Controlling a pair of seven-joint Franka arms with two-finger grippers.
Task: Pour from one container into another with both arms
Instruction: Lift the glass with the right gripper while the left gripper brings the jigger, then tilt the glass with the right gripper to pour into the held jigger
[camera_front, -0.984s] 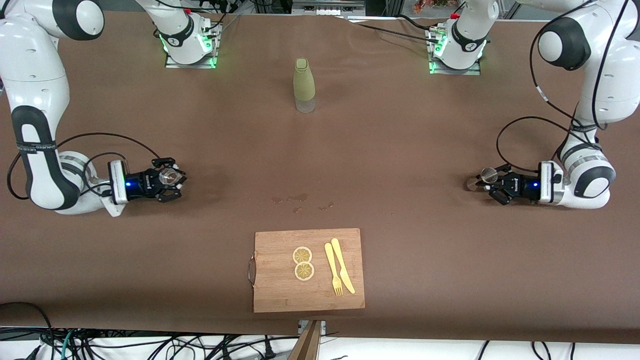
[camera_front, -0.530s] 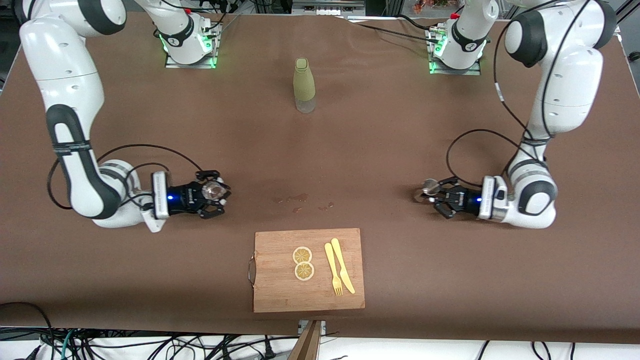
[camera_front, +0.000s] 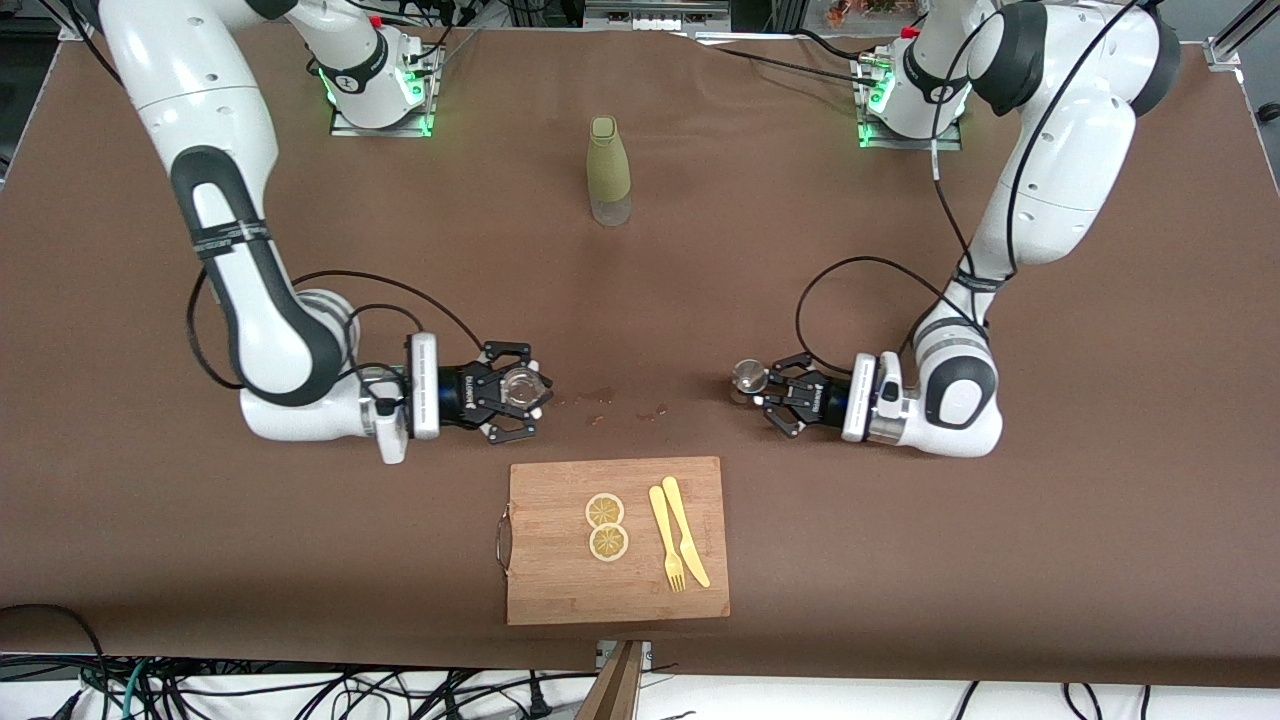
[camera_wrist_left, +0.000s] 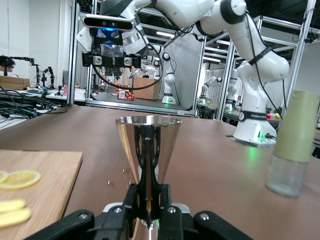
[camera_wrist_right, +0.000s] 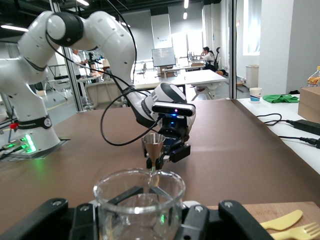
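My right gripper (camera_front: 527, 391) is shut on the tiny clear glass cup (camera_front: 520, 386), held upright well above the table at the right arm's side of the middle. In the right wrist view the cup (camera_wrist_right: 139, 200) fills the foreground between the gripper's (camera_wrist_right: 139, 212) fingers. My left gripper (camera_front: 762, 392) is shut on the waist of the steel hourglass jigger (camera_front: 748, 376), also upright, facing the cup across a gap. In the left wrist view the jigger (camera_wrist_left: 148, 145) stands in the gripper (camera_wrist_left: 148, 195).
The olive-green bottle (camera_front: 607, 170) stands near the arms' bases, midway. A wooden cutting board (camera_front: 560, 585) with two lemon slices (camera_front: 606, 526), a yellow fork and knife (camera_front: 678, 545) lies nearer the camera. Small wet spots (camera_front: 600, 398) mark the cloth between the grippers.
Both arms have swung in from the table's ends toward its middle, each carrying its container. The gap between cup and jigger has shrunk a lot.
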